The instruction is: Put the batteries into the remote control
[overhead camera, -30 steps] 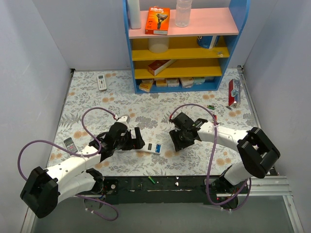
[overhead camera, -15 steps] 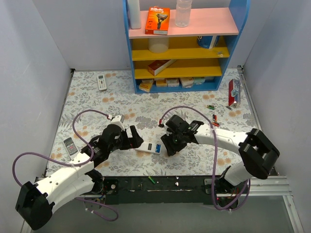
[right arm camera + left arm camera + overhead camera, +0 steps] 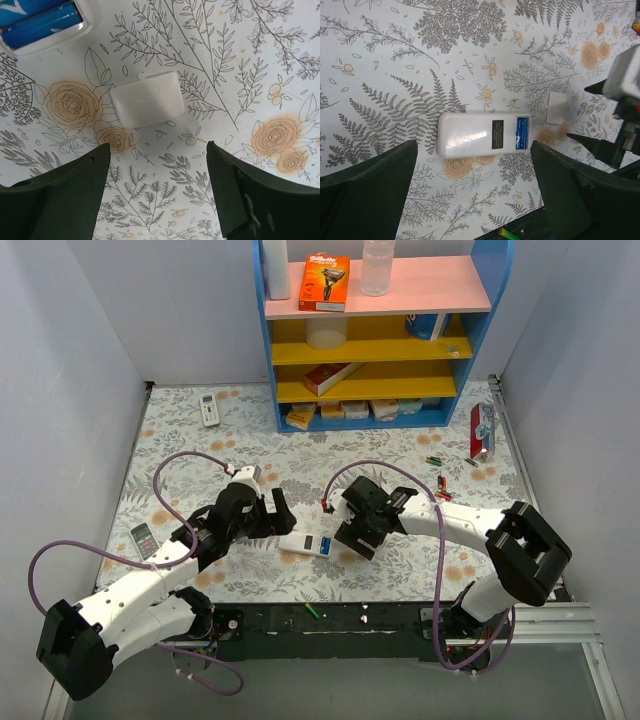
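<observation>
Back wall: blue shelf unit (image 3: 484,330), orange razor box (image 3: 325,282) and clear bottle (image 3: 376,267) on its pink top | far left: white screen remote (image 3: 209,408) on the floral tablecloth (image 3: 300,455) | left edge: small grey remote (image 3: 145,539) | right edge: red blister pack (image 3: 477,432) (contents too small to read)

The remote control (image 3: 470,134) lies mid-frame on the counter (image 3: 395,60), batteries (image 3: 522,133) in the recess at its right end, the battery cover (image 3: 555,106) just beside it, upper right.
</observation>
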Available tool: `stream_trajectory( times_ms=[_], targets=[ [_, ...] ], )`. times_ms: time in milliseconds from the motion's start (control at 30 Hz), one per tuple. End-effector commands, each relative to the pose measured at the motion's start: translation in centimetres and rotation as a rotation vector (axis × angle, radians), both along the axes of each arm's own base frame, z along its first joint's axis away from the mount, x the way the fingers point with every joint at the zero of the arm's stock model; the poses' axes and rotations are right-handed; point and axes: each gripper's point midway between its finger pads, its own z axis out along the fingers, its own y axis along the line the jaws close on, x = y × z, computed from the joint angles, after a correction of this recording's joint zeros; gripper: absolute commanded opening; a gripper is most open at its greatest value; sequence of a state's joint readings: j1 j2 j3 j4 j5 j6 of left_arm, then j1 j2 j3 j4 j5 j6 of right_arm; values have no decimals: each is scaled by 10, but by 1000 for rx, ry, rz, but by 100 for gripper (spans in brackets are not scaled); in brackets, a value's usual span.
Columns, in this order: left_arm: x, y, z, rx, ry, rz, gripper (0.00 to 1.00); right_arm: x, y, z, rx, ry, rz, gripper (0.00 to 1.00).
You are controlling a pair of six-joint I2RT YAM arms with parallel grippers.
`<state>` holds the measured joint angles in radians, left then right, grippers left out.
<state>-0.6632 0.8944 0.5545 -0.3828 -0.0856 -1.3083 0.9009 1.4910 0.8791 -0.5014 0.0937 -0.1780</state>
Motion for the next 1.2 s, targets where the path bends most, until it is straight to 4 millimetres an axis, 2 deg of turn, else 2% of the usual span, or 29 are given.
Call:
stream_trajectory(
  times_ms=[0,33,167,333,567,700,833,900,967,1000,1067,1100,1167],
  targets=[
    [4,-4,16,19,-24,-41,98,10,17,4,41,-10,153,83],
    [2,-5,14,23,-15,-45,98,5,23,4,71,16,177,82],
    [0,-3,12,36,-6,-50,98,4,30,-3,83,44,217,82],
    [-2,-1,7,55,8,-61,98,-1,31,-13,75,86,234,80],
    [-2,0,-4,92,37,-72,98,5,27,-23,36,71,226,73],
    [-4,0,-9,96,56,-71,98,3,22,-24,14,84,222,63],
    [-7,0,-18,93,80,-67,98,5,21,-17,16,60,218,53],
    [-8,0,-24,91,107,-47,98,5,21,-13,22,56,219,44],
    [-7,1,-31,96,137,-15,98,5,22,-8,30,50,215,42],
    [-7,0,-33,78,155,15,98,5,22,-7,35,47,211,37],
    [-7,-1,-39,71,190,38,98,4,22,-3,44,41,211,36],
    [-7,-2,-41,65,203,49,98,4,21,-2,44,39,208,30],
    [-8,-4,-45,52,235,72,98,4,20,-1,43,36,204,30]
  ],
)
